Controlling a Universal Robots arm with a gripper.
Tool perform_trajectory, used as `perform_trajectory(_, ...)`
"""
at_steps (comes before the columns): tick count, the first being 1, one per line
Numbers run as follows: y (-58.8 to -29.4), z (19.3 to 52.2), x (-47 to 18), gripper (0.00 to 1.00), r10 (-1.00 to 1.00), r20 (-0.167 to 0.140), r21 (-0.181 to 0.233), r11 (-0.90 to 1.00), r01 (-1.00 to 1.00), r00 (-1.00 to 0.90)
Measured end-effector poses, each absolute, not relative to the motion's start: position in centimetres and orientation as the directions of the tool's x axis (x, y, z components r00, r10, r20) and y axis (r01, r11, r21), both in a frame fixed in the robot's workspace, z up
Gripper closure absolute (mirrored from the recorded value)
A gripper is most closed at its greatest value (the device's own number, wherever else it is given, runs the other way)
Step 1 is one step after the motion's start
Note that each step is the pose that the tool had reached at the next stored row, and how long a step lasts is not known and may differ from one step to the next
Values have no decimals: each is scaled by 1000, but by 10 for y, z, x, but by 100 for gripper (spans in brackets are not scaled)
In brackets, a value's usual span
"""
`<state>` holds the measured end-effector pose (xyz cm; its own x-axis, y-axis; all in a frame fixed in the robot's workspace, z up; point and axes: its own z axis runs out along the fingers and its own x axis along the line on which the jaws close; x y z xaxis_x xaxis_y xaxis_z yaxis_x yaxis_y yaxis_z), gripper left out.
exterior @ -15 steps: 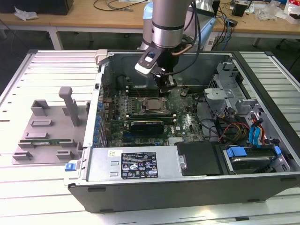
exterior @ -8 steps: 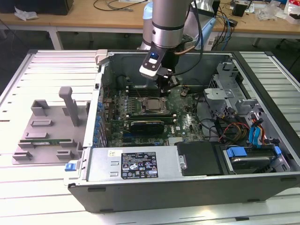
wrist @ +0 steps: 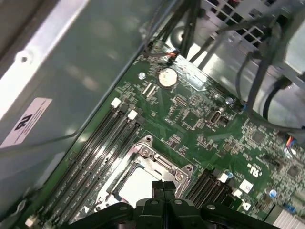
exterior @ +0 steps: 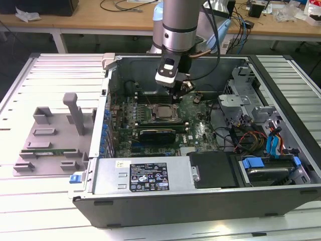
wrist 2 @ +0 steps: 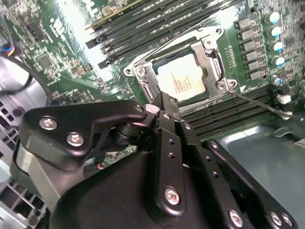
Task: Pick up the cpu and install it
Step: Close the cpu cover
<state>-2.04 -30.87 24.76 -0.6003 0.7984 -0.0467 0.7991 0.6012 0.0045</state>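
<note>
The cpu [exterior: 163, 111] lies flat in the motherboard socket inside the open computer case, silver top up, with the metal socket frame [wrist 2: 209, 52] around it. It also shows in both wrist views, cpu [wrist 2: 183, 78] and cpu [wrist: 138, 187]. My gripper [exterior: 178, 98] hangs just above the board at the socket's edge, on the exterior view's right of the chip. In both wrist views its black fingers [wrist: 164, 187] stand pressed together with nothing between them. A thin wire lever [wrist 2: 257, 104] runs out from the socket.
Black memory slots [wrist 2: 157, 19] flank the socket. A power supply [exterior: 145, 175] sits at the case's near edge, drive bays and cables [exterior: 266, 140] at the exterior view's right. A grey fixture [exterior: 50, 140] with a green memory stick stands outside the case.
</note>
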Motion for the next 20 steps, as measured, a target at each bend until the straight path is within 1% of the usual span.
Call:
perform_trajectory(9,-309,248,-20,89,675,-47,5,738,675,-737)
perform_trajectory(14,-309,248,-20,89,547,-47,5,837,548,-836)
perform_trajectory(20,-309,248,-20,89,441,-47,5,897,441,-896)
